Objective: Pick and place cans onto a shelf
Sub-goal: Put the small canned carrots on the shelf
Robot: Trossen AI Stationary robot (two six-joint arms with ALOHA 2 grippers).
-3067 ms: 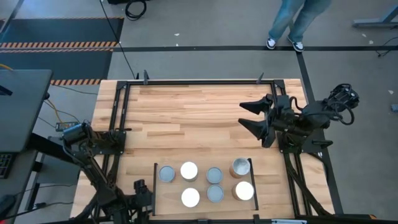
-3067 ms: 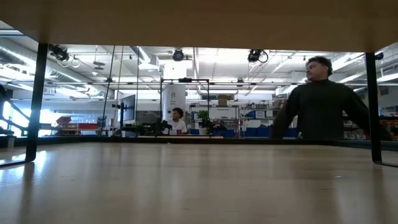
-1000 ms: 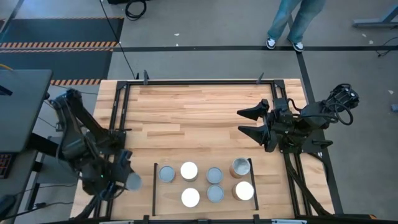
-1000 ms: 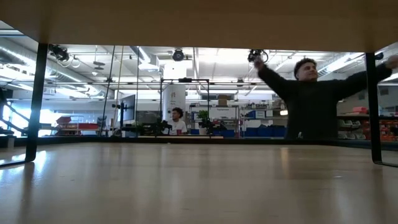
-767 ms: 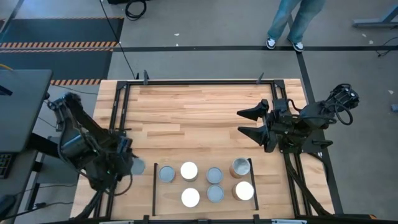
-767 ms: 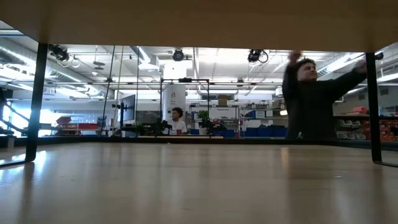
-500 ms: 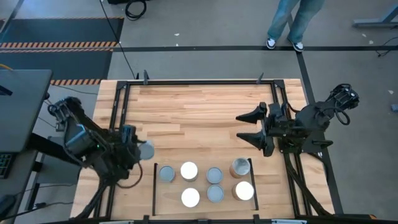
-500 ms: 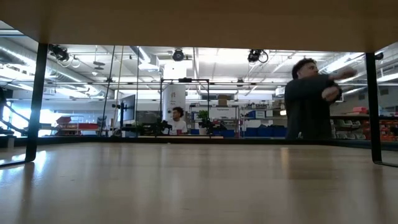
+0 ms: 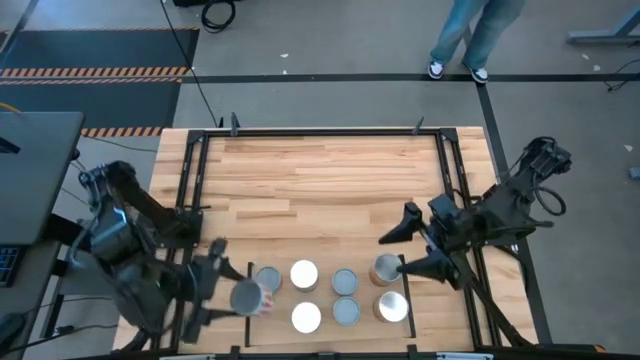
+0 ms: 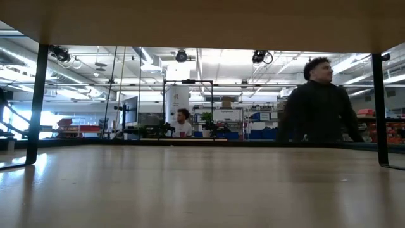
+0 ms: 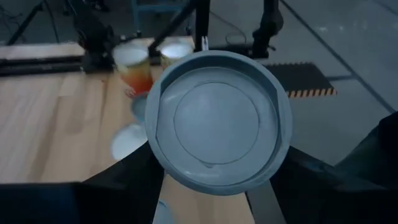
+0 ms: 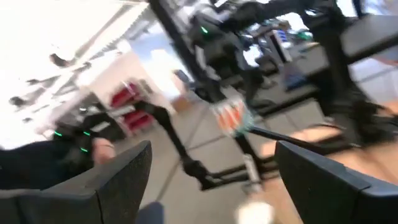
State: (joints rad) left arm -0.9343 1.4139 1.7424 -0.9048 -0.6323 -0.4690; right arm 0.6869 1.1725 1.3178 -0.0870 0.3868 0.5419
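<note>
left gripper (image 9: pixel 232 300) grasps a can (image 9: pixel 247 297) lying sideways between its fingers, shelf (image 9: pixel 365 325) just beyond; right gripper (image 9: pixel 411 249) released

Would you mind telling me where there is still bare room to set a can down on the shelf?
The shelf has a bare patch in its near-left corner, beside the left rail and just under the can the left hand holds. The rest is crowded: cans fill it, up to the right rail, where the open right hand hovers.
</note>
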